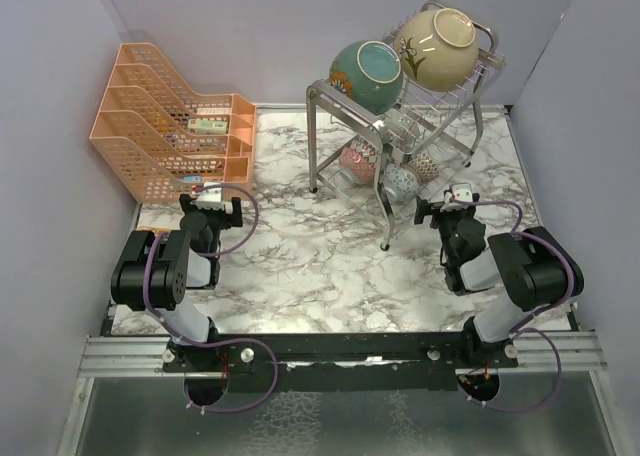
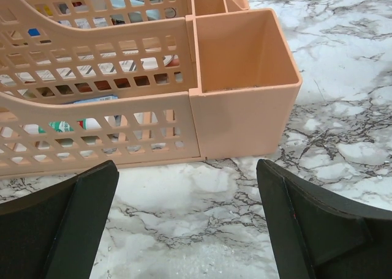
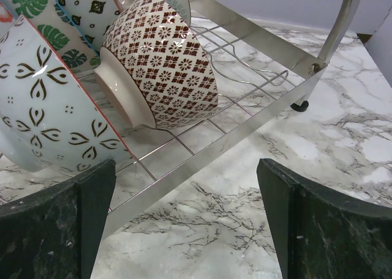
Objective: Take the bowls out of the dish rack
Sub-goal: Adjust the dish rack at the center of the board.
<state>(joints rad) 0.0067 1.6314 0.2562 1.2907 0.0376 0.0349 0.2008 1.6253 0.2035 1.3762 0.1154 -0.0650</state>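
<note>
The silver wire dish rack point(image 1: 383, 201) stands at the back right of the marble table. On its top tier a teal bowl point(image 1: 366, 76) and a cream painted bowl point(image 1: 440, 46) lean on edge. Several small patterned bowls point(image 1: 400, 181) sit on the lower tier. In the right wrist view a brown-patterned bowl point(image 3: 165, 65) and a white bowl with dark motifs point(image 3: 49, 114) rest on the rack's wires point(image 3: 245, 129). My right gripper point(image 3: 186, 163) is open and empty just in front of the lower tier. My left gripper point(image 2: 187, 166) is open and empty, facing the orange organizer.
An orange plastic mesh organizer point(image 1: 170, 126) stands at the back left, its square end compartment point(image 2: 239, 89) directly ahead of my left gripper. Grey walls close in the table on three sides. The rack's legs stand between the two arms' far reach.
</note>
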